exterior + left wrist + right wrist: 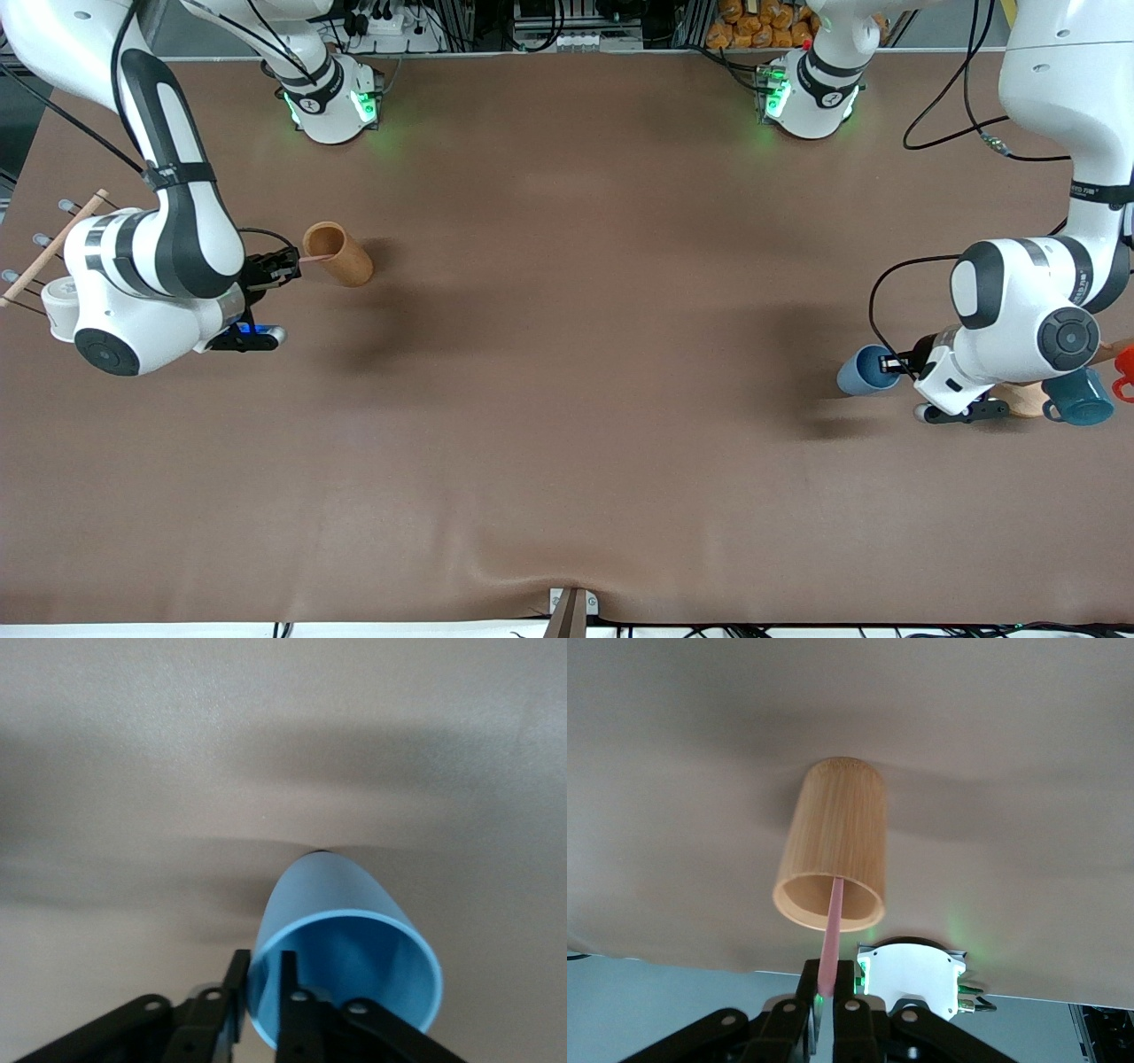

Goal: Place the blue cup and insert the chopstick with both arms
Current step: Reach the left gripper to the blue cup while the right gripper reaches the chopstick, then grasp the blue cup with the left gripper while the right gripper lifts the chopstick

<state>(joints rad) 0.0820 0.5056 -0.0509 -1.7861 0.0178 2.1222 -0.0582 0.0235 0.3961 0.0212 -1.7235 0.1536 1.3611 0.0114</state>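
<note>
The blue cup stands upright near the left arm's end of the table, its mouth toward my left gripper. That gripper is closing on the cup's rim, one finger inside and one outside. The pale-pink chopstick is pinched at one end by my right gripper, which is shut on it. Its other end is over the mouth of a tan wooden cup standing upright near the right arm's end.
A teal mug with a handle, a red object and a wooden piece sit beside the left arm's wrist. A rack with a wooden dowel and a white cup stands at the right arm's end.
</note>
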